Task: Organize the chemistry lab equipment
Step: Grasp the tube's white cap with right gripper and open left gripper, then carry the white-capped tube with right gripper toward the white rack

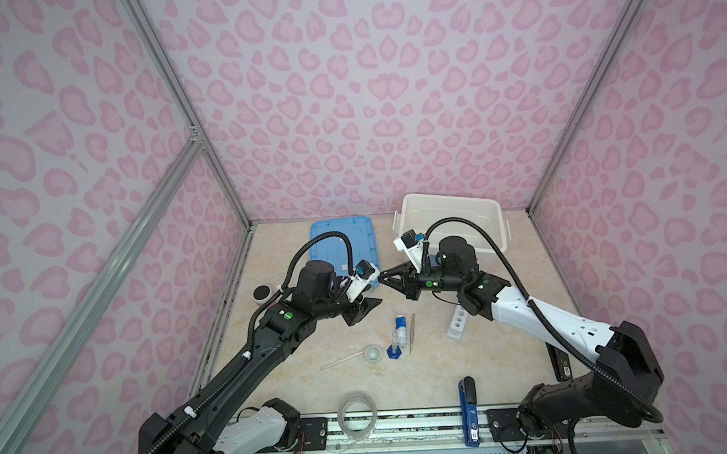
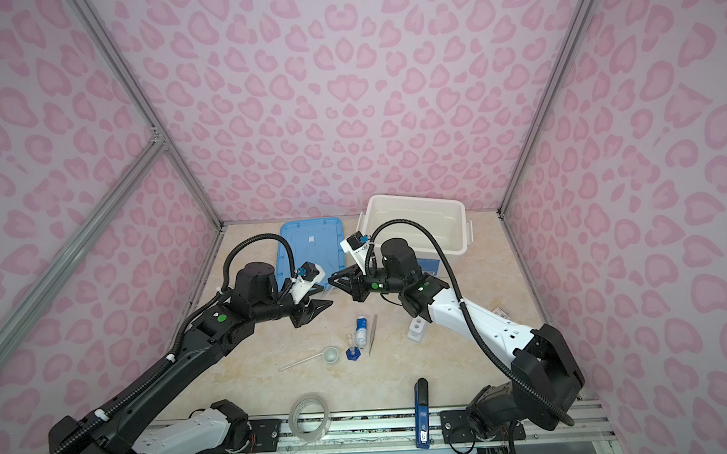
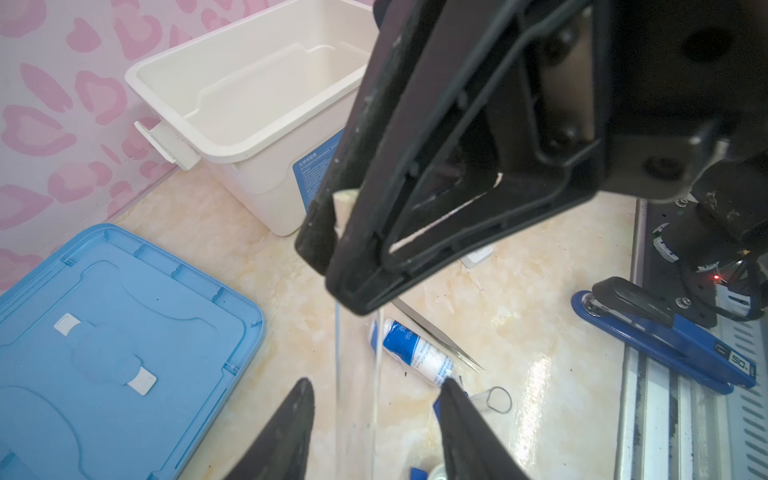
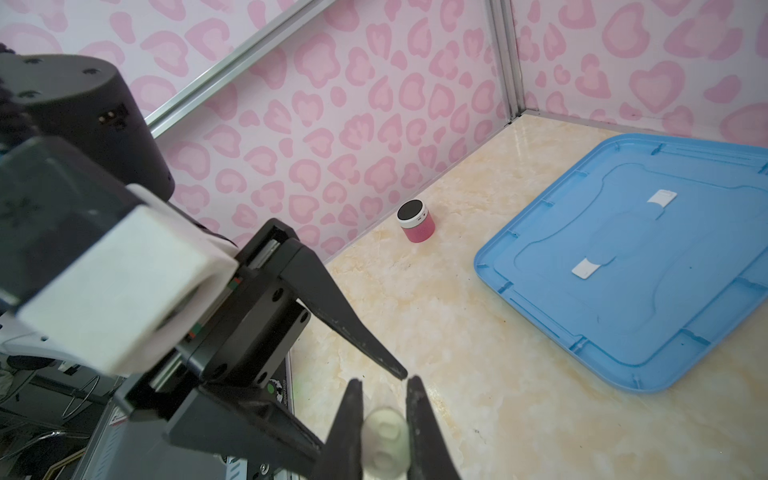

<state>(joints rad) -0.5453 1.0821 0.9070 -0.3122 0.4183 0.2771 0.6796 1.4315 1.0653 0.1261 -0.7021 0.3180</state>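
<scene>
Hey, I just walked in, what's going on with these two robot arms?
The right gripper is shut on a clear capped test tube, held in the air mid-table. The left gripper stands open around the tube's lower part. The bottle, tweezers, dish, cylinder and rack sit on the table; the white bin stands open, its blue lid beside it.

Both top views look steeply down from above the front rail [image 1: 401,418] onto the whole marble tabletop [image 1: 462,370]. The wrist cameras sit low and close, facing each other; both show the blue lid [image 3: 104,353].
</scene>
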